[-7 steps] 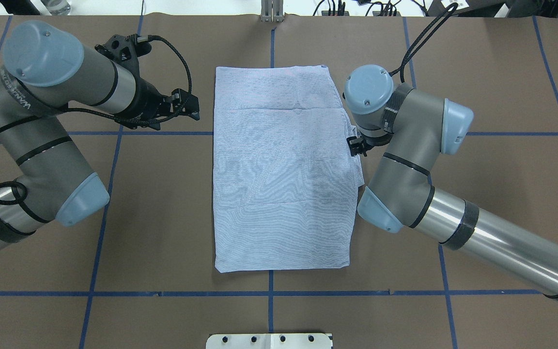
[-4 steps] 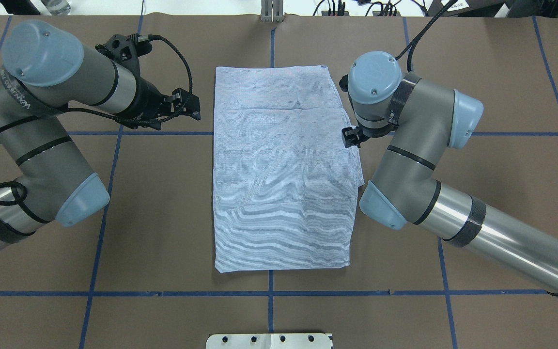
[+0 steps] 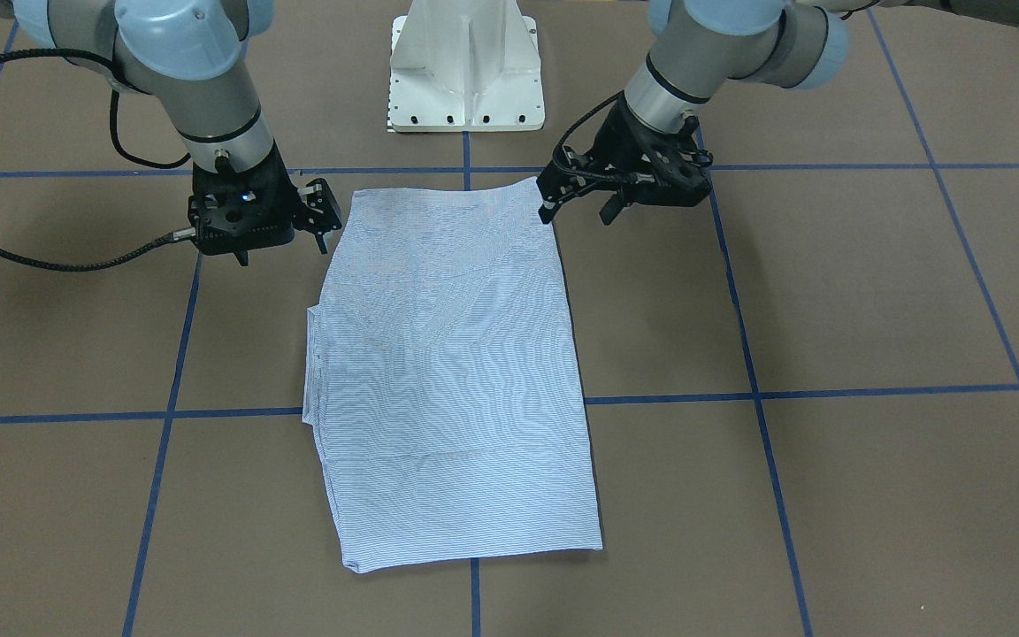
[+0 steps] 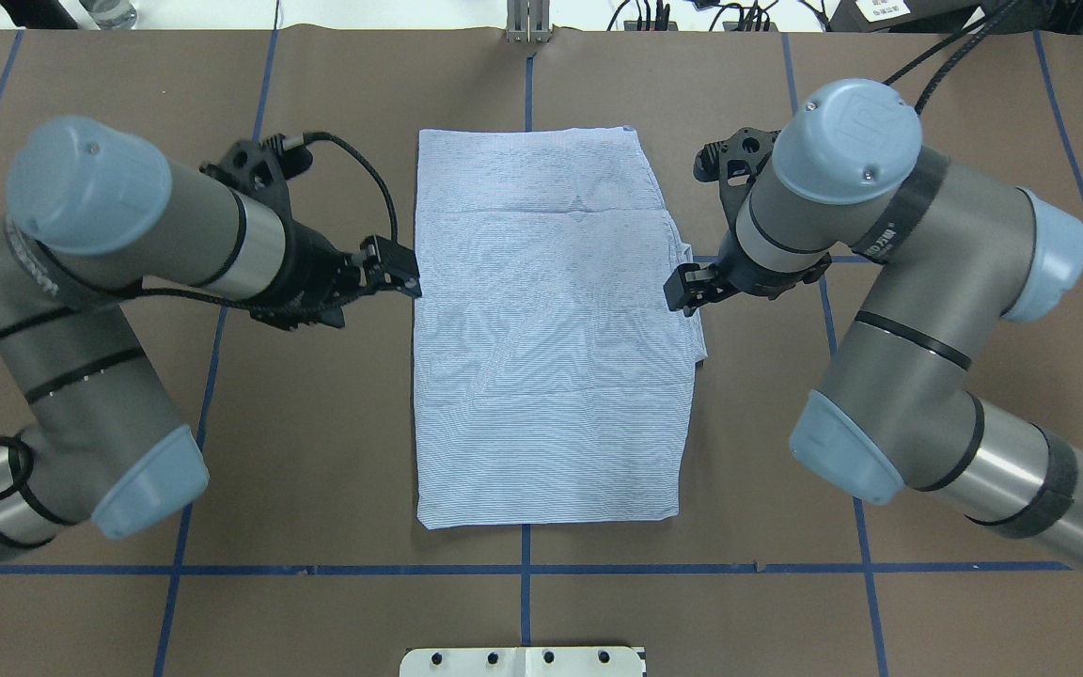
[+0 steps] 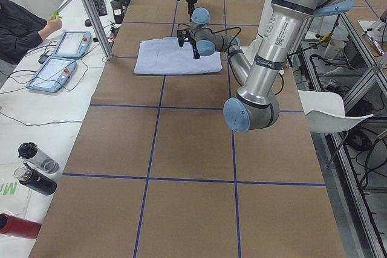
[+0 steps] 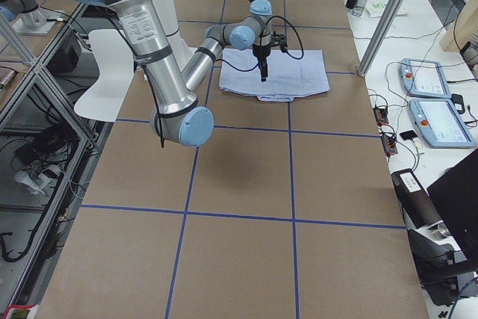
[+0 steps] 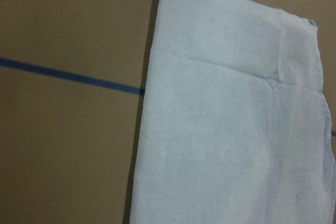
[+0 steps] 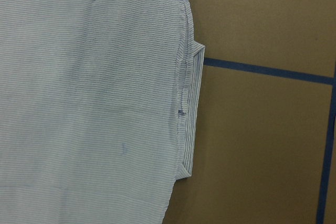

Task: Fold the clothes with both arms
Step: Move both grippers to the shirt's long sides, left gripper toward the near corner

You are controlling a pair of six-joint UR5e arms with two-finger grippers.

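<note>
Shows the shirt folded into a rectangle, flat on the middle of the table. Places the left gripper at one long edge, the right gripper just beside the opposite edge, fingers of both spread wide.

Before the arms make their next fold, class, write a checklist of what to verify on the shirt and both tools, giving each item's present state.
1. Shirt lies flat as a folded rectangle on the table: ok.
2. Left tool is at the shirt's left edge, jaws apart: ok.
3. Right tool is at the right edge: ok. Whether it is open or shut: open.
4. Right edge tidy: not ok, an under-layer strip sticks out past it.
5. No part of the cloth is lifted: ok.
</note>
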